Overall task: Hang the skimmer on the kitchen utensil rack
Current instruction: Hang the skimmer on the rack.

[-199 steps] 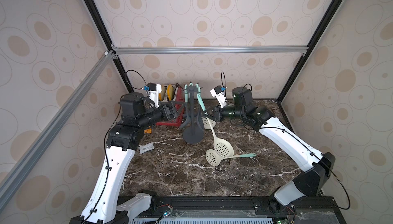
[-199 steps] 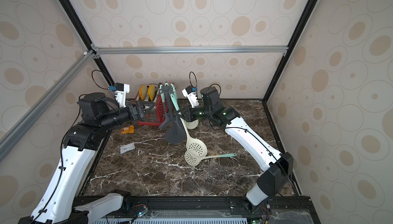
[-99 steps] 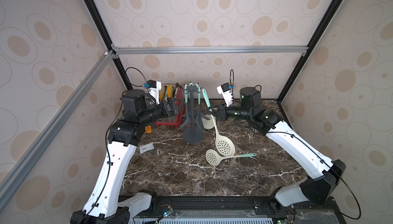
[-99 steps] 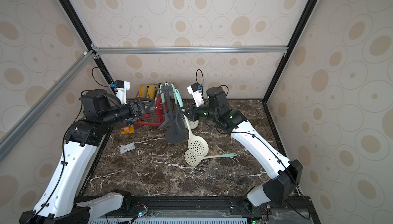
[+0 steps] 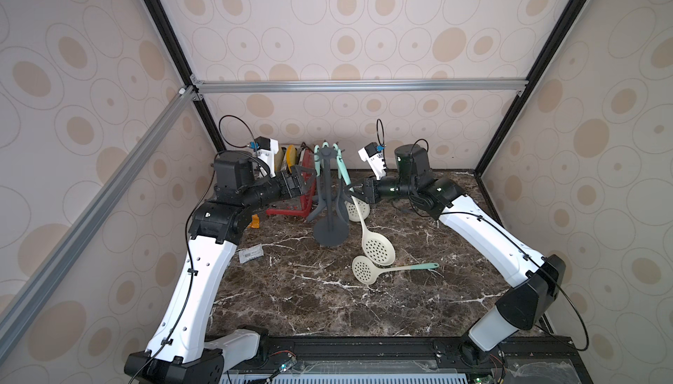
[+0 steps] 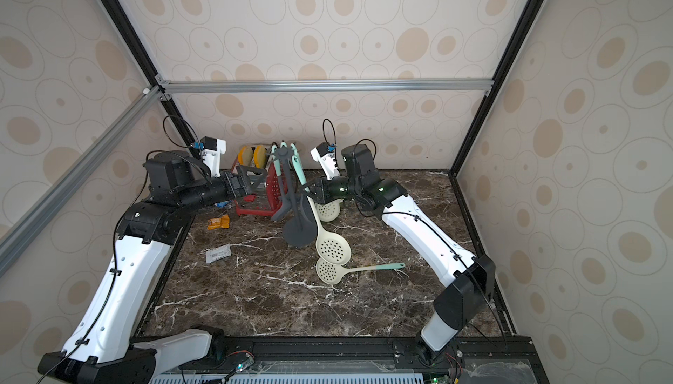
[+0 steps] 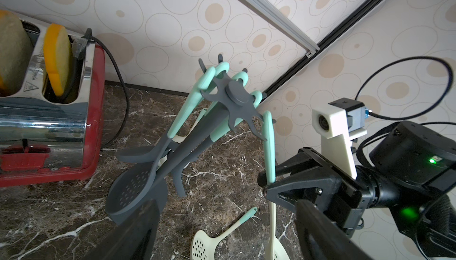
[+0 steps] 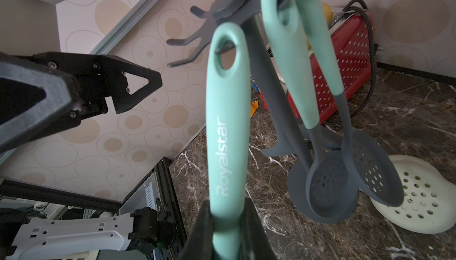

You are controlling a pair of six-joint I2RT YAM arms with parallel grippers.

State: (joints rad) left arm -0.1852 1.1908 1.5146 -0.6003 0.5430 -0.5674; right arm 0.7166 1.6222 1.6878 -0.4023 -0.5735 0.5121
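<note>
— Rack (image 5: 326,189) first: where does it stand?

— Centre of the frame in both top views, pole upright, crown of hooks at its top, grey utensils hung from it.

— And the skimmer (image 5: 377,251)?

— Off the table, right of the pole. Its long axis slants: teal handle up at the crown, cream head down and to the right, beside the base. A second cream skimmer (image 5: 368,269) lies flat below it.

— Which arm is on it?

— Right gripper (image 5: 358,194) is clamped on the handle partway down. Left gripper (image 6: 251,178) sits left of the crown, jaws spread wide, holding nothing and apart from the rack.

— So what does the move hinge on?

— The eye (image 8: 225,54) in the handle's end. In the right wrist view a hook tip (image 8: 223,47) pokes into it, directly above the fingers. I'd judge a small drop along the handle seats it before letting go.
</note>
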